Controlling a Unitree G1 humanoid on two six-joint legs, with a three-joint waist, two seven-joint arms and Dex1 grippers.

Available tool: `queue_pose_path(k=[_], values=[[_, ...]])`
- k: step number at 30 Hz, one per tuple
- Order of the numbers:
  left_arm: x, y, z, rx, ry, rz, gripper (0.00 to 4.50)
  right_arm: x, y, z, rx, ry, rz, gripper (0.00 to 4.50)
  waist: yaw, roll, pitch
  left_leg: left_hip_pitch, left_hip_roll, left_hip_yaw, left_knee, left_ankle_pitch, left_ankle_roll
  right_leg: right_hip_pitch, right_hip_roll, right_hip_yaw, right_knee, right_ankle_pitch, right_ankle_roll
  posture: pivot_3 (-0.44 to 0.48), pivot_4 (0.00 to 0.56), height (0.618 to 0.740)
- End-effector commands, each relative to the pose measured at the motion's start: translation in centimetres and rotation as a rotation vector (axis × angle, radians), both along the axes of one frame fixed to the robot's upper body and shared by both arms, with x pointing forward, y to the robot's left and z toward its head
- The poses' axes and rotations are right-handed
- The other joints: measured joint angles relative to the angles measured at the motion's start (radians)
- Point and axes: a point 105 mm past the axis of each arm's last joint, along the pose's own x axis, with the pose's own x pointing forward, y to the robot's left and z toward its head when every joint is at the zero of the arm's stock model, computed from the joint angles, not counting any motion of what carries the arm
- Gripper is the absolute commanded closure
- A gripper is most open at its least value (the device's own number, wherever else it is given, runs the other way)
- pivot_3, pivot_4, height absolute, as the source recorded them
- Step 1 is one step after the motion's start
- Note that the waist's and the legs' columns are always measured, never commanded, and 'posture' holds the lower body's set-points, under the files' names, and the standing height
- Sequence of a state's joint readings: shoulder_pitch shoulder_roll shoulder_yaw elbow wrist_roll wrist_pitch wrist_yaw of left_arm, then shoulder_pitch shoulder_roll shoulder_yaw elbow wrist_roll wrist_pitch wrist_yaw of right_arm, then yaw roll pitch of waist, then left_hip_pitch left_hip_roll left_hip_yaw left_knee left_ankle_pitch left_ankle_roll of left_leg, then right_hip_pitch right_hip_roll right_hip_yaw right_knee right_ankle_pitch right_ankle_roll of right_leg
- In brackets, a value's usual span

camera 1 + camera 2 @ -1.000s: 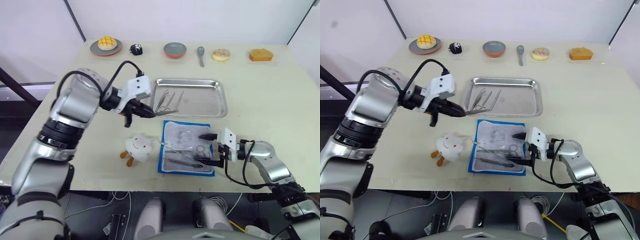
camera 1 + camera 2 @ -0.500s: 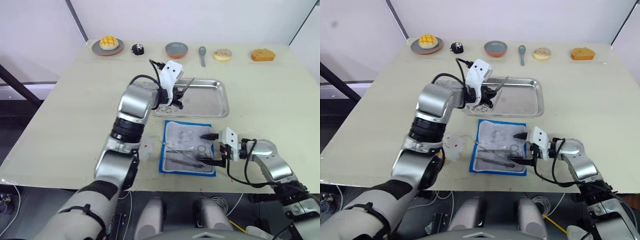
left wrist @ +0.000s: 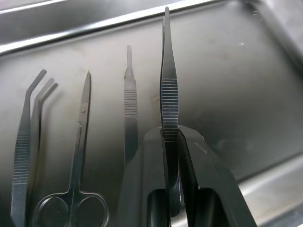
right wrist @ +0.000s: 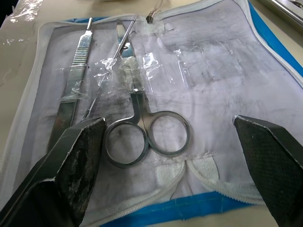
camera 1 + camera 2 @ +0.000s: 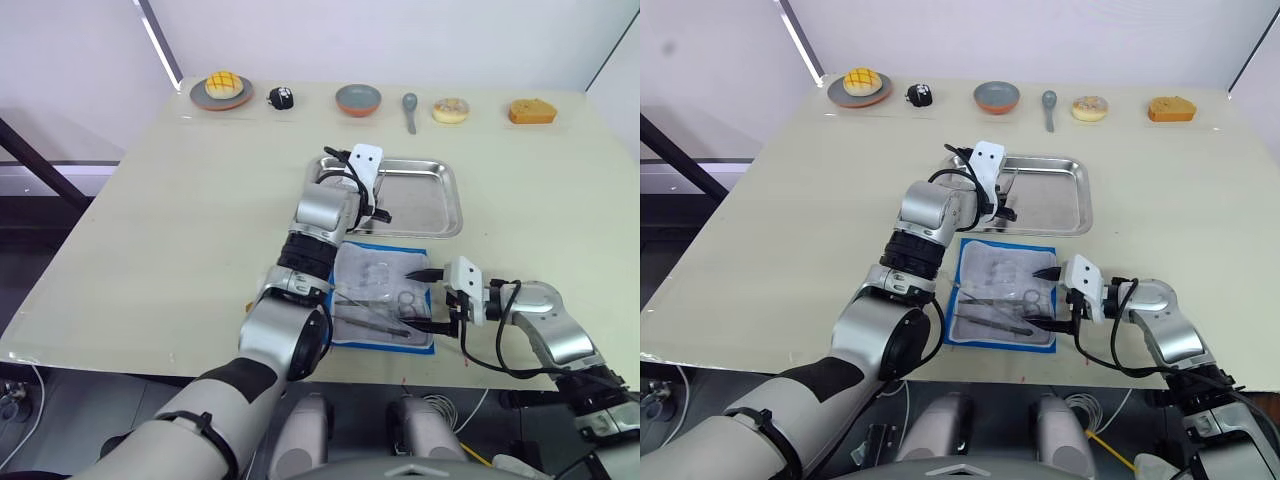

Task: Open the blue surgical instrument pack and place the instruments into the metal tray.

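Note:
The blue surgical instrument pack point(image 5: 385, 275) lies open on the table, lining up, just in front of the metal tray point(image 5: 425, 200). Scissors point(image 4: 142, 127) and two slim tools point(image 4: 75, 71) rest in its pockets. My left gripper point(image 3: 169, 132) is low over the tray's left part, shut on a slim ribbed forceps point(image 3: 169, 94) that points along the tray floor. Bent tweezers point(image 3: 28, 142), small scissors point(image 3: 75, 189) and a flat handle point(image 3: 130, 118) lie in the tray beside it. At the pack's right edge, my right gripper point(image 5: 422, 298) is open, its fingers point(image 4: 80, 161) astride the scissors' rings.
Along the table's far edge stand a plate with a bun point(image 5: 222, 88), a small black object point(image 5: 281, 97), a bowl point(image 5: 358, 99), a grey spoon point(image 5: 411, 104), a donut point(image 5: 450, 109) and a cake piece point(image 5: 531, 111). The tray's right half point(image 5: 435, 185) is bare.
My left arm has swung from left of the tray to over its left part, carrying the forceps down close to the tray floor. The right gripper has stayed put. The head view shifted slightly.

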State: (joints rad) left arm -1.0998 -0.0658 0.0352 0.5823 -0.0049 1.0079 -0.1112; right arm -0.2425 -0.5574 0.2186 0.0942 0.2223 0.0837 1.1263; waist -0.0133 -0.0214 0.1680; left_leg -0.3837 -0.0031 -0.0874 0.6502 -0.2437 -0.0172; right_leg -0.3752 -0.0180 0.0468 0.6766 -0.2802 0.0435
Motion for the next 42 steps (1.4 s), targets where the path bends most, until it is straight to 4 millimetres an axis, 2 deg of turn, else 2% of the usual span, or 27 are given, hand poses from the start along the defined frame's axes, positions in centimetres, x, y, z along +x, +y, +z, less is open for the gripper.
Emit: queue_pose_path(k=[1,23,28,29,32,35,37,39,42], values=[[0.3,-0.9,1.4,-0.026,-0.041,-0.002,4.46,-1.3,-1.5,-3.5,-0.087,0.155,-0.044,0.0,0.0,0.0,0.0,0.0,0.0,0.0,0.0,0.0,0.0,0.0,0.0,0.0,0.0,0.0,0.0,0.0,0.15,0.74],[0.2,-1.2,-0.1,-0.02,0.01,0.017,4.46,-1.3,-1.4,-3.5,-0.081,0.157,-0.051,0.0,0.0,0.0,0.0,0.0,-0.001,-0.001,0.0,0.001,-0.001,0.0,-0.001,0.0,0.0,0.0,0.001,0.0,0.15,0.74],[0.2,-1.2,0.2,-0.028,0.0,0.014,2.53,-1.3,-1.4,-3.5,-0.083,0.157,-0.05,0.0,0.0,0.0,0.0,0.0,-0.001,-0.001,0.0,0.001,-0.001,0.0,-0.001,0.0,0.0,0.0,0.001,0.0,0.15,0.74],[0.1,-1.2,0.4,-0.033,-0.002,0.011,1.96,-1.2,-1.4,-3.5,-0.083,0.157,-0.05,0.0,0.0,0.0,0.0,0.0,-0.001,-0.001,0.0,0.001,-0.001,0.0,-0.001,0.0,0.0,0.0,0.001,0.0,0.15,0.74],[0.0,-1.3,1.1,-0.052,-0.012,-0.003,1.96,-1.2,-1.5,-3.4,-0.084,0.155,-0.05,0.0,0.0,0.0,0.0,0.0,-0.001,-0.001,0.0,0.001,-0.001,0.0,-0.001,0.0,0.0,0.0,0.001,0.0,0.15,0.74],[-0.8,-1.6,2.7,-0.112,-0.044,-0.077,1.96,-1.1,-1.5,-3.4,-0.084,0.152,-0.049,0.0,-0.001,0.0,0.0,0.0,-0.001,-0.001,0.0,0.001,-0.002,0.0,-0.001,0.0,0.0,0.0,0.001,0.0,0.15,0.74],[-1.8,-2.2,3.8,-0.15,-0.084,-0.184,1.96,-1.1,-1.5,-3.3,-0.083,0.15,-0.05,0.0,-0.003,0.0,0.0,0.0,-0.001,0.0,-0.001,0.001,-0.003,0.0,-0.001,0.0,0.0,0.0,0.001,0.0,0.15,0.74],[-2.8,-1.9,4.5,-0.187,-0.134,-0.27,1.96,-1.0,-1.5,-3.3,-0.083,0.148,-0.05,0.0,-0.003,0.0,0.0,0.0,-0.001,0.0,-0.001,0.002,-0.004,0.0,-0.001,0.0,0.0,0.0,0.0,0.0,0.15,0.74],[-5.4,-1.2,5.5,-0.232,-0.246,-0.462,1.96,-1.0,-1.6,-3.1,-0.079,0.145,-0.049,0.0,-0.003,0.001,0.0,0.001,-0.001,0.0,-0.002,0.003,-0.005,0.0,-0.001,0.001,0.0,0.0,0.0,0.0,0.15,0.74]])
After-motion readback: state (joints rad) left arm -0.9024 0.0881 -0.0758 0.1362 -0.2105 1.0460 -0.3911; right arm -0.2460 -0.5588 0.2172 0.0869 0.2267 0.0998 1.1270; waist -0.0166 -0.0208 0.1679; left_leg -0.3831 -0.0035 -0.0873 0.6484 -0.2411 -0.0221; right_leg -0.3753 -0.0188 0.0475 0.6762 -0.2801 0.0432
